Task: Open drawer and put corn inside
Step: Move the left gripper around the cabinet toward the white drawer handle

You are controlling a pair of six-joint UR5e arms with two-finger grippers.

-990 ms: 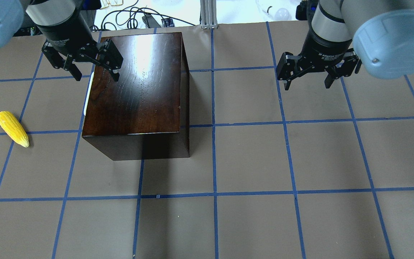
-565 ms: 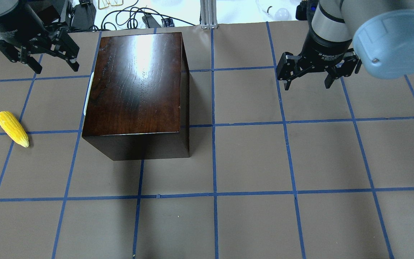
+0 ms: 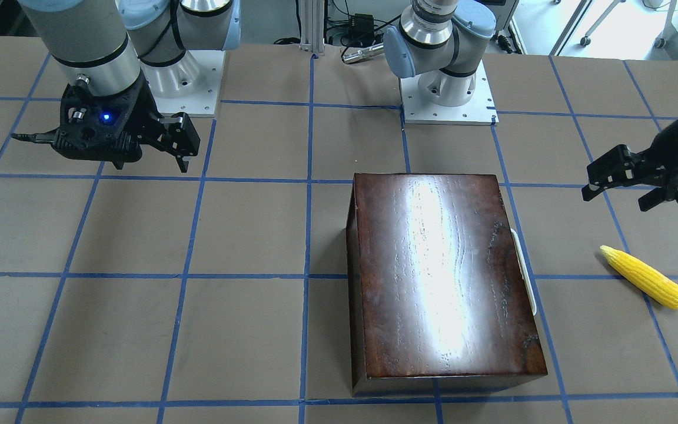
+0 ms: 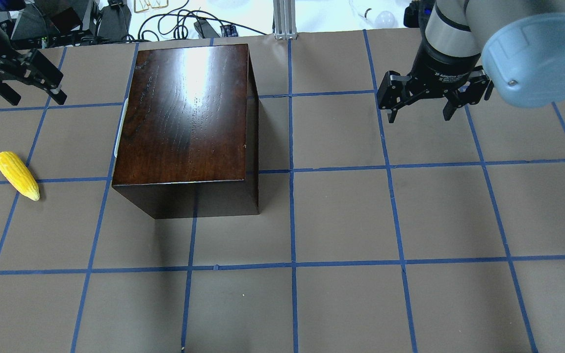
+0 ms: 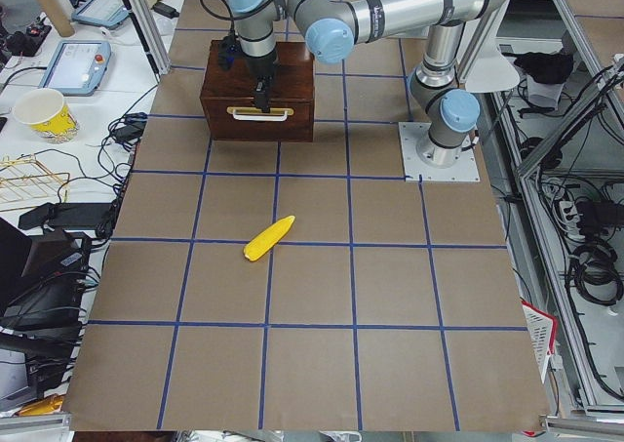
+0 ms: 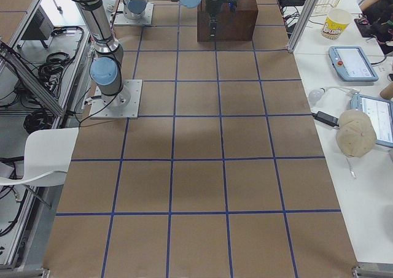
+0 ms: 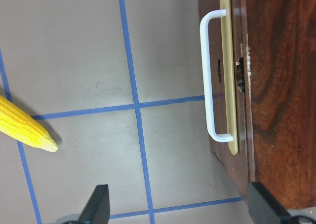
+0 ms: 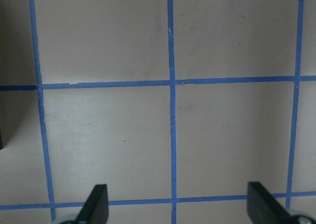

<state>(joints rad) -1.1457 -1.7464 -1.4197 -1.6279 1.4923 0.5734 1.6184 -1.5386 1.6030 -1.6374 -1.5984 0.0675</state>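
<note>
on the brown, blue-taped paper table (image 4: 341,215), i am hovering my left gripper (image 4: 37,98), fingers spread, beside the shut, dark glossy-fronted drawer (image 5: 234,128); i am judging it best to straddle its white curved handle (image 7: 206,75) squarely. the bumpy yellow corn cob (image 4: 16,175) is lying further left.

I'm seeing bright yellow corn (image 4: 16,175) at left, a glossy reddish-brown box (image 4: 184,113) upper centre, a white drawer handle (image 7: 205,80), and a tan table (image 4: 341,215) gridded in blue tape (image 4: 292,215).
</note>
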